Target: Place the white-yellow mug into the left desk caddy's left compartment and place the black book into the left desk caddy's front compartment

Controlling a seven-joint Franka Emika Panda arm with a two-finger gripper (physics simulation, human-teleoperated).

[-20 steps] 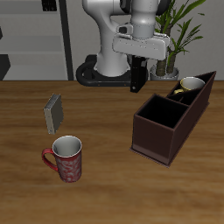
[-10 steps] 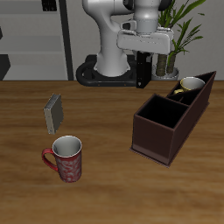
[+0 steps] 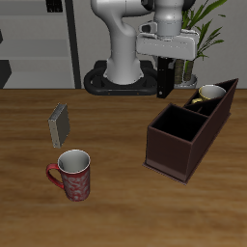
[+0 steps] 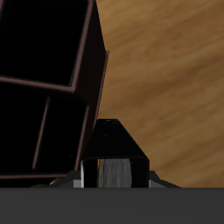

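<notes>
Black book (image 3: 166, 75) hangs upright in the gripper (image 3: 166, 64), clamped between closed fingers, in the upper right of the exterior view, behind the left desk caddy (image 3: 189, 130). Rigid and probably fairly light; smooth covers might slip, so a flat-face pinch suits.

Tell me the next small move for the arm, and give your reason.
Probably carry the black book onward to the right, toward the narrow rear sections of the left desk caddy. The tool holds the book above the tabletop behind the caddy, and the white-yellow mug already sits in its compartment.
</notes>
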